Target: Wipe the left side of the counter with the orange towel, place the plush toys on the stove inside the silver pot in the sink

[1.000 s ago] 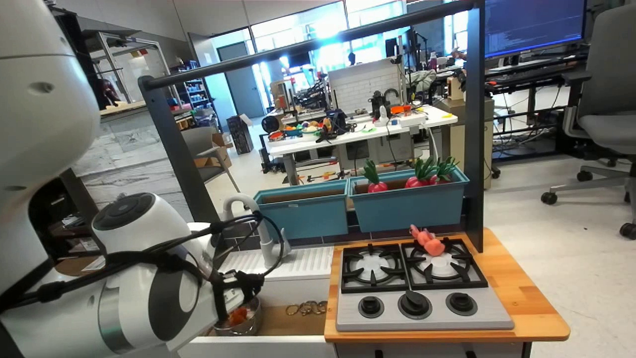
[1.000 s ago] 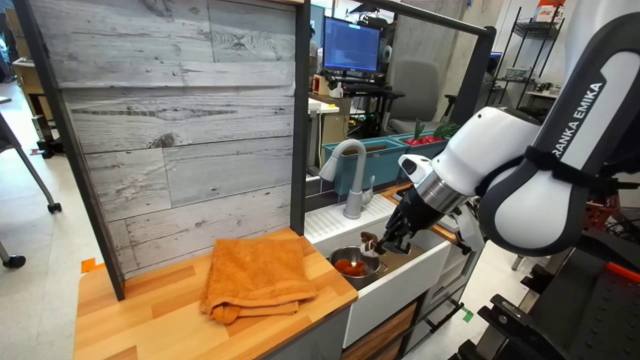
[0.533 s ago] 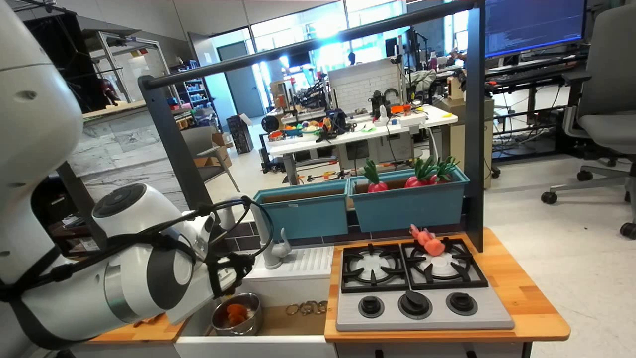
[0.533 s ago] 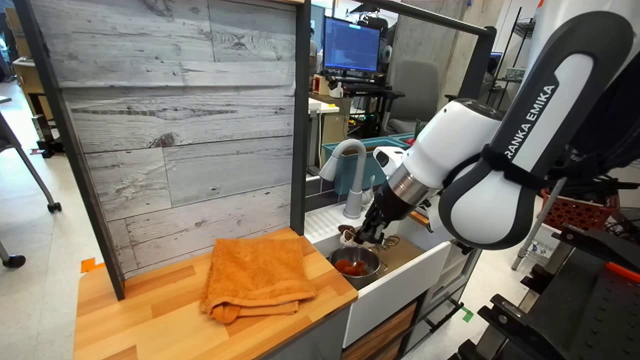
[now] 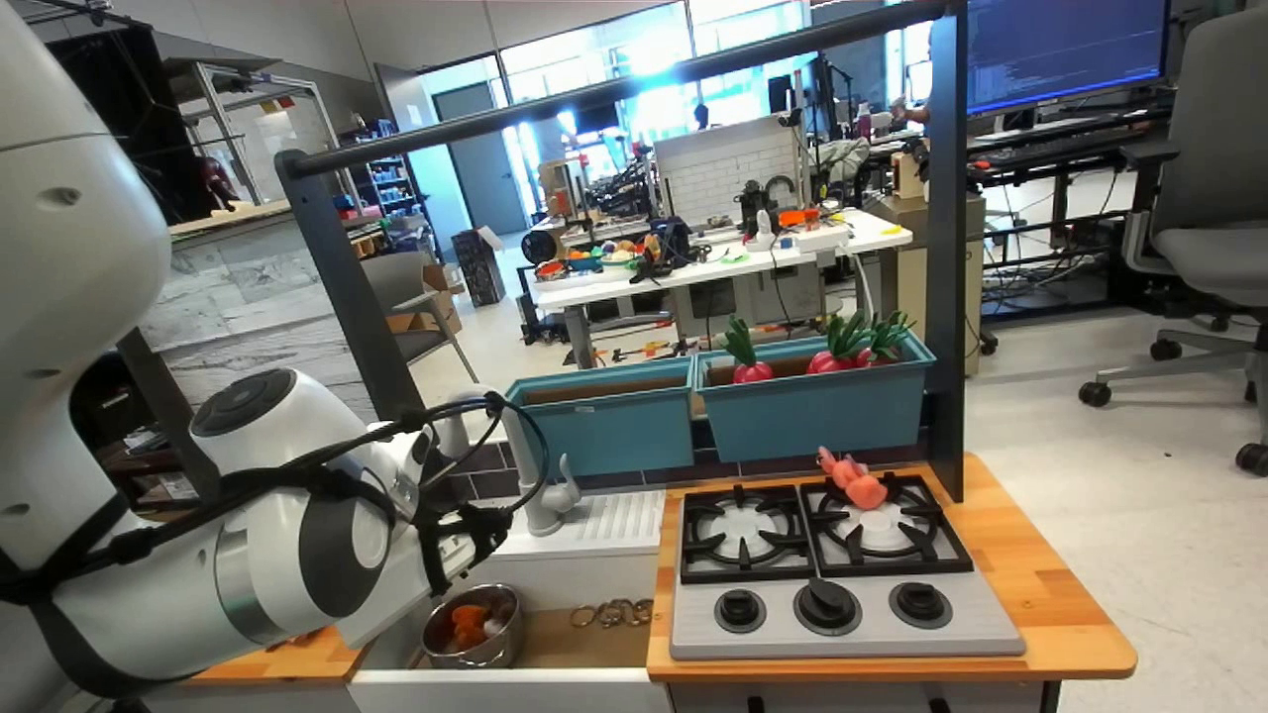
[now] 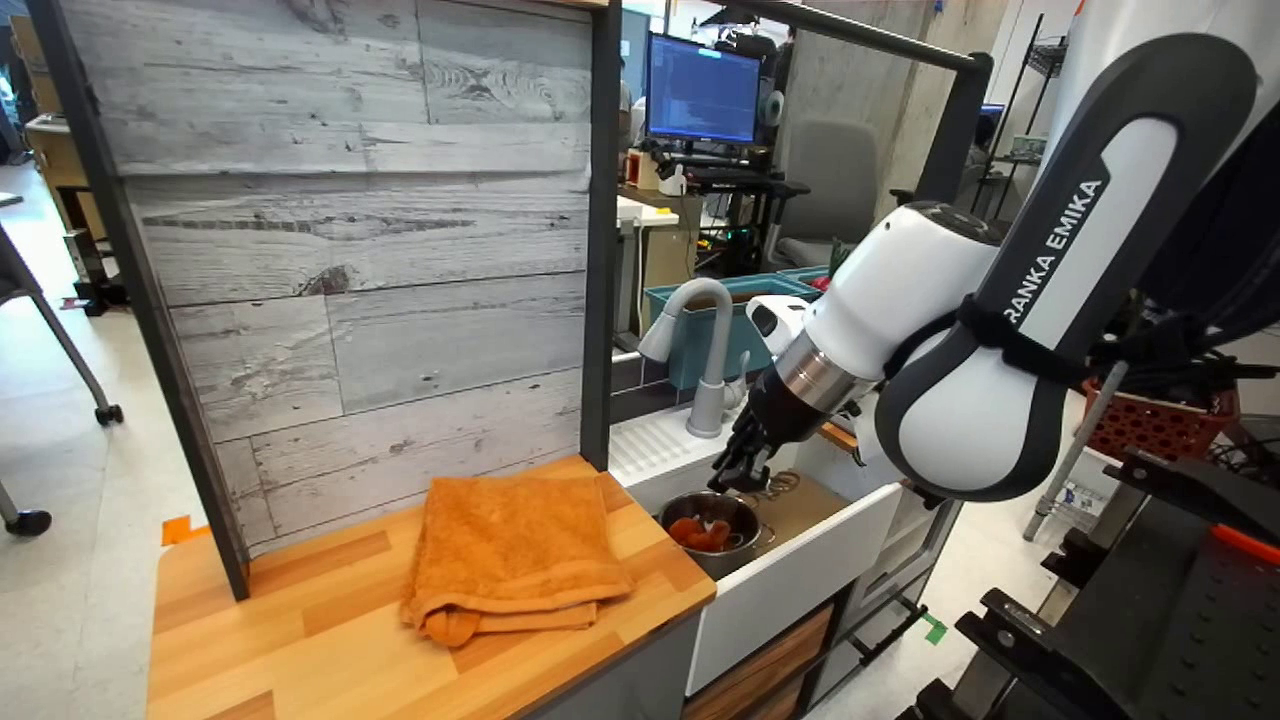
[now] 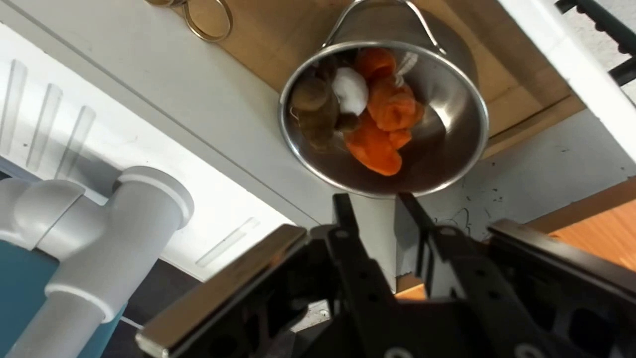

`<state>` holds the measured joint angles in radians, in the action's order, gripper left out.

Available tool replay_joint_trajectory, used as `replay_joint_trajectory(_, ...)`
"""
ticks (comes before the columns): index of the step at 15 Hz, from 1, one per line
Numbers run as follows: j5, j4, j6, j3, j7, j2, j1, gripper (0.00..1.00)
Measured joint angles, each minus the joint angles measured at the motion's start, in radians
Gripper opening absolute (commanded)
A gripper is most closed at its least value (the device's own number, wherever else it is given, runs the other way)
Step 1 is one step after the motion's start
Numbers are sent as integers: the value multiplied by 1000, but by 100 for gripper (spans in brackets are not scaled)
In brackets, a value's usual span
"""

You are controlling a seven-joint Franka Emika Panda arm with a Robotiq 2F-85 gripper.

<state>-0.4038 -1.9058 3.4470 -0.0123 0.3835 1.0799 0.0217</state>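
Observation:
My gripper [image 7: 373, 199] hangs over the silver pot [image 7: 449, 149], its fingertips apart with nothing between them. Inside the pot lie an orange plush toy [image 7: 392, 107] and a brown-and-white plush toy [image 7: 318, 119], side by side. The pot stands in the sink [image 6: 800, 580], near the end by the counter [image 6: 330, 650]. A coral-pink plush toy [image 5: 862, 488] rests on the rear right burner of the stove [image 5: 773, 634]. On the left counter lies the orange towel [image 6: 520, 545], folded and slightly rumpled at its front corner.
A grey faucet [image 6: 708, 380] rises behind the sink, close to my gripper. Several metal rings [image 5: 614, 614] lie on the sink floor. Blue planters [image 5: 604, 426] stand behind, one holding toy radishes [image 5: 753, 372]. A dark post [image 6: 598, 250] borders the left counter.
My gripper moved left over the pot carrying the brown-and-white plush toy, then opened. The toy dropped into the pot beside the orange one.

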Motion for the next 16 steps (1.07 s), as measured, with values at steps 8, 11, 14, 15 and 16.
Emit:
replay_joint_trajectory(8, -92, -133, -98, 62, 1, -149, 70, 100)
replay_joint_trajectory(11, -126, -255, -246, 241, 2, -314, 249, 100)
replay_joint_trajectory(14, -36, -368, -344, 479, 6, -433, 472, 100)
replay_joint_trajectory(15, 24, -393, -372, 556, 15, -457, 539, 100)
replay_joint_trajectory(16, 88, -409, -396, 632, 25, -476, 604, 100)
